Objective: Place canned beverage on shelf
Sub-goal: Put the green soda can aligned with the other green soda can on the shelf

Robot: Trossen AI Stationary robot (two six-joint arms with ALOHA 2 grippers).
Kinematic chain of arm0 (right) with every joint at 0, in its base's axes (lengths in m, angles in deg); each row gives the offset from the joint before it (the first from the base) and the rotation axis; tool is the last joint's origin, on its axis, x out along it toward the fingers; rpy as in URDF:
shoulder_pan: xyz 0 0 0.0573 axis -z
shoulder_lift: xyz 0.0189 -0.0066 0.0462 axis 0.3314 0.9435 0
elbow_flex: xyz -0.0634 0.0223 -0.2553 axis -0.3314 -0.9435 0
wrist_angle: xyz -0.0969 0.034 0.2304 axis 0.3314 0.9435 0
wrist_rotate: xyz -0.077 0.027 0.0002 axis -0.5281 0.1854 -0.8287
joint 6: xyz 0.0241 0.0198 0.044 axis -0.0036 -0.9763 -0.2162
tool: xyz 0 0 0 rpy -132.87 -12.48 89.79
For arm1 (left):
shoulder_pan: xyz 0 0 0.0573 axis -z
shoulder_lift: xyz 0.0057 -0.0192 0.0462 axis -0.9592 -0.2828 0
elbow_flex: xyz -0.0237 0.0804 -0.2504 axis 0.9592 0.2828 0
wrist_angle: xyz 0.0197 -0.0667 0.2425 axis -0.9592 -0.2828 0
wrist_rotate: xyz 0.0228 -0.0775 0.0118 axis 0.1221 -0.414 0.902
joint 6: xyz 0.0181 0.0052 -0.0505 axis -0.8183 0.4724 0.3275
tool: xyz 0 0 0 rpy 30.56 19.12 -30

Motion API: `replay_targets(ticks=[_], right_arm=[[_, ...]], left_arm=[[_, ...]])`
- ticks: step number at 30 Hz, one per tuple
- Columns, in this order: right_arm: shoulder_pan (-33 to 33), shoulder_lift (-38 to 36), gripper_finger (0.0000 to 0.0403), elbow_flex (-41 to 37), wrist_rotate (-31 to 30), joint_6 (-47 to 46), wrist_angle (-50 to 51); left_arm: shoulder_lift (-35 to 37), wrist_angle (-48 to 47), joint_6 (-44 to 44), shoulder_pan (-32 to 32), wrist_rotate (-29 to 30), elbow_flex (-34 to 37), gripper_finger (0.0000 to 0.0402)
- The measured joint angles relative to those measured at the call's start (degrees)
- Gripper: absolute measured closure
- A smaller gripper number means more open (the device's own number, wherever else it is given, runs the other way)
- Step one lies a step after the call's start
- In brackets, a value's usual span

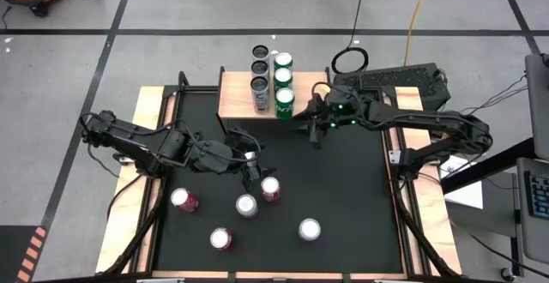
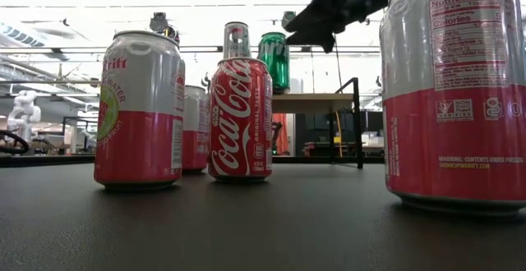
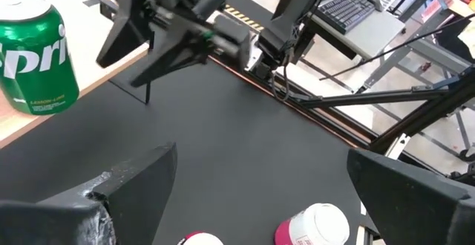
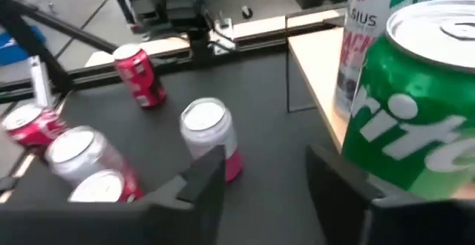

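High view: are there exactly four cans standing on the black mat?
No, six cans stand on the black mat, below the shelf.

The shelf has bare board at both ends; its middle is filled by two rows of cans. The right gripper hangs just beside the nearest green can, blocking that side. Six cans crowd the bench front and middle.
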Motion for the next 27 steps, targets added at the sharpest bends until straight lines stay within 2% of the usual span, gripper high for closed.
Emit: replay_targets(ticks=[7, 11, 27], right_arm=[[0.5, 4.4, 0.0348, 0.0, -0.9, -1.0, -2.7], [0.7, 5.9, 0.0394, 0.0, -0.9, -0.2, -2.4], [1.7, 9.3, 0.0402, 0.0, -1.3, 0.0, -4.2]], left_arm=[[0.0, -0.3, 0.0, 0.0, 0.0, 0.0, 0.0004], [0.0, -0.8, 0.0, 0.0, 0.0, 0.0, 0.0004], [0.0, -1.4, 0.0, 0.0, 0.0, 0.0, 0.0004]])
